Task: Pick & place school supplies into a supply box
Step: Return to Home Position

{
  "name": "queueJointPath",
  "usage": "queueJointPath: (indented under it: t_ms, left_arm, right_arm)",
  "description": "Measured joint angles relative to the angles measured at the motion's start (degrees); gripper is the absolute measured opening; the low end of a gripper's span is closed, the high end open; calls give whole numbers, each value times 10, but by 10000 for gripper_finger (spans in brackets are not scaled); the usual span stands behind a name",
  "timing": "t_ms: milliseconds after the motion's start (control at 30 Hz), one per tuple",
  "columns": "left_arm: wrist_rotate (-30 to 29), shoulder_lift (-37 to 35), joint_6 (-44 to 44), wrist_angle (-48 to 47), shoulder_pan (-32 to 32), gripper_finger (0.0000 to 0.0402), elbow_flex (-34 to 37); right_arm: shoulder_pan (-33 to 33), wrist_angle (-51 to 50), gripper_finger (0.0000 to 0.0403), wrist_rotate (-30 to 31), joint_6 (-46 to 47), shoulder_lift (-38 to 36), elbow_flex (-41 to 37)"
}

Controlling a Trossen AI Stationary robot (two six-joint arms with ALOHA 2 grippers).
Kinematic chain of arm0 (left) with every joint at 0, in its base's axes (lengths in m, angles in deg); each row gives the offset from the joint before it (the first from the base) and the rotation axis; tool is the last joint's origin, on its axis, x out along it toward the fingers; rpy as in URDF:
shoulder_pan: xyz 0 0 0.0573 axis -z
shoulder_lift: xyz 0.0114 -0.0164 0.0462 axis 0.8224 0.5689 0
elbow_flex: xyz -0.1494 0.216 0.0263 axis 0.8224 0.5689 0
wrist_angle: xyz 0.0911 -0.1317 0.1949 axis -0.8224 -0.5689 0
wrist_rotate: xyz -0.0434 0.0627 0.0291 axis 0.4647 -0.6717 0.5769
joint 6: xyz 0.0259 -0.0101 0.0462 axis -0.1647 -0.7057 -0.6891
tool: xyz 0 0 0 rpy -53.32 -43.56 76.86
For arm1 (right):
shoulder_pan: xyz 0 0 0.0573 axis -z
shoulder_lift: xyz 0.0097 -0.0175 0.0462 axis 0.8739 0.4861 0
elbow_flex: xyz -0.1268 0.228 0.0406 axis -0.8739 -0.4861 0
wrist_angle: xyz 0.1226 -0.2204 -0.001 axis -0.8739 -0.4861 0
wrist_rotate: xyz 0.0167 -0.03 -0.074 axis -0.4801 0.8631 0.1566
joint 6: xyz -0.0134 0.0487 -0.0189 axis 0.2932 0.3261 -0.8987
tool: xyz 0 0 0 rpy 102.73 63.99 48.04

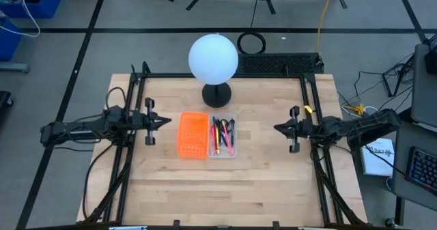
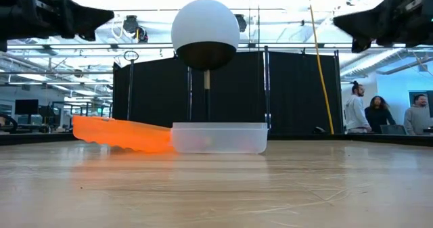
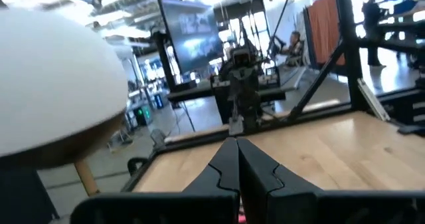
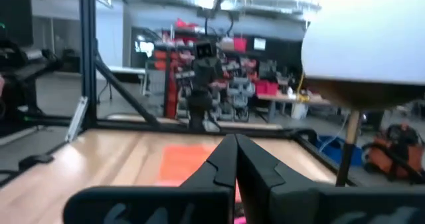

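No legible text, numbers or brand marks in any view. Printed white sheet (image 1: 377, 155) on the floor right of the table: print too small to read. Screen (image 3: 190, 31) in the room behind: content blurred, unreadable.
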Motion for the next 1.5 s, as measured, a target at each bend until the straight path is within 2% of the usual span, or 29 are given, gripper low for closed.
queueJointPath:
  t_ms: [300, 367, 467, 600, 667, 933, 1267, 1500]
  left_arm:
    - [-8, -93, -18, -92, -6, 1, 0]
    - [-7, -108, -15, -116, -10, 1, 0]
    - [4, -129, -11, -126, -12, 1, 15]
    - [-7, -143, -21, -111, -13, 1, 55]
    - [-23, -137, -21, -120, -16, 0, 55]
    - [-21, -135, -7, -110, -19, 1, 55]
    - [-24, -135, 81, -152, -19, 25, 55]
    - [-24, -135, 86, -152, -19, 14, 55]
  right_arm:
    - [0, -123, 0, 5, 25, -114, 0]
    - [0, -129, 0, 24, 27, -131, -5]
    - [0, -127, 0, 21, 27, -150, -21]
    - [1, -138, 0, 24, 53, -144, -31]
    - [1, -140, 0, 25, 66, -139, -31]
    - [1, -144, 0, 21, 72, -137, -32]
    - [1, -147, 0, 21, 103, -136, -33]
    - [1, -147, 0, 21, 103, -136, -34]
